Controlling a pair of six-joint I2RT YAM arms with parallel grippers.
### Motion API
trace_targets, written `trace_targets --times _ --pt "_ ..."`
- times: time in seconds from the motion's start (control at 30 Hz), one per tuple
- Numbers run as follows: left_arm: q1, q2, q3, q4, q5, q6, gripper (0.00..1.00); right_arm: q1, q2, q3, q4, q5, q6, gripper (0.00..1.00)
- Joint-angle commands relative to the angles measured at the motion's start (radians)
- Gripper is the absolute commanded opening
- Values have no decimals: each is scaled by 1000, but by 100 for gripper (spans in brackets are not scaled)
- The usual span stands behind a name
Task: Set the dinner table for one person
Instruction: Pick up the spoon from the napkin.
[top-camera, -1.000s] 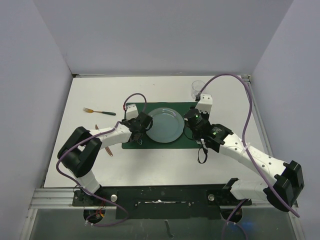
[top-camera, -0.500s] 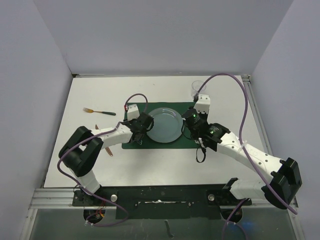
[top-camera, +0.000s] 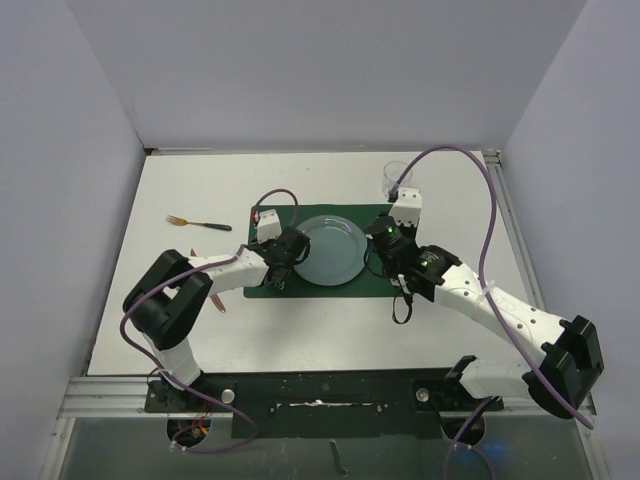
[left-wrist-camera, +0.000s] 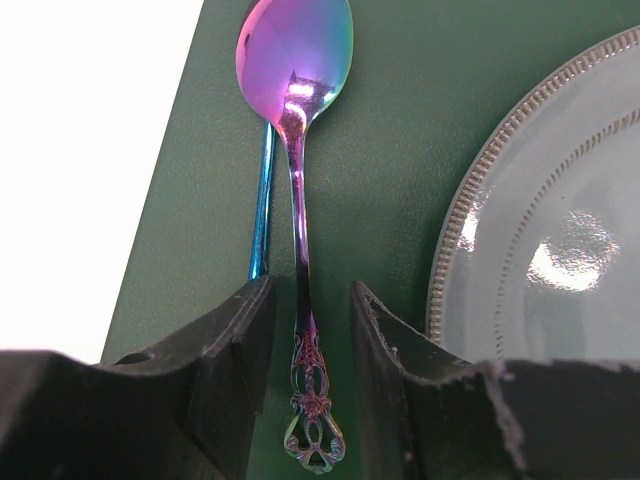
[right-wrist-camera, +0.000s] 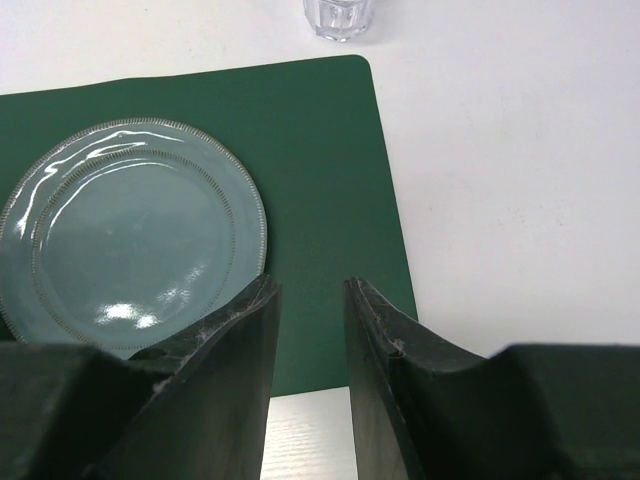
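Note:
The dinner table (top-camera: 330, 330) is a white top carrying a dark green placemat (top-camera: 375, 283) and a pale blue plate (top-camera: 330, 248). An iridescent spoon (left-wrist-camera: 297, 200) lies on the placemat (left-wrist-camera: 400, 150) left of the plate (left-wrist-camera: 560, 250), bowl pointing away. My left gripper (left-wrist-camera: 310, 290) straddles its ornate handle, open, with a gap on each side. A blue utensil handle (left-wrist-camera: 262, 200) lies beside the spoon. My right gripper (right-wrist-camera: 308, 285) hangs open and empty over the placemat (right-wrist-camera: 320, 150), to the right of the plate (right-wrist-camera: 130, 235).
A clear glass (top-camera: 393, 177) stands on the white top beyond the mat's far right corner. A fork (top-camera: 197, 223) with a dark handle lies far left. A small utensil (top-camera: 220, 300) lies by the left forearm. Metal rails edge the table.
The left wrist has edged slightly right over the mat. The right gripper shifted a little toward the plate, then held still. Nothing on the table has moved.

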Motion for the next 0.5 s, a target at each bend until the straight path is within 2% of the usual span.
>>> trace_targets --times 0.0,0.17,0.23,0.47 --pt "-5 14 26 44 -39 14 29 -8 13 52 26 16 -9 33" --pt "-6 19 30 42 -41 14 4 -15 17 51 27 11 -9 33" --pt "-7 19 31 39 -44 16 0 -15 20 49 27 11 -9 33" --pt "-11 5 31 19 -69 2 0 -18 28 45 27 11 -4 33"
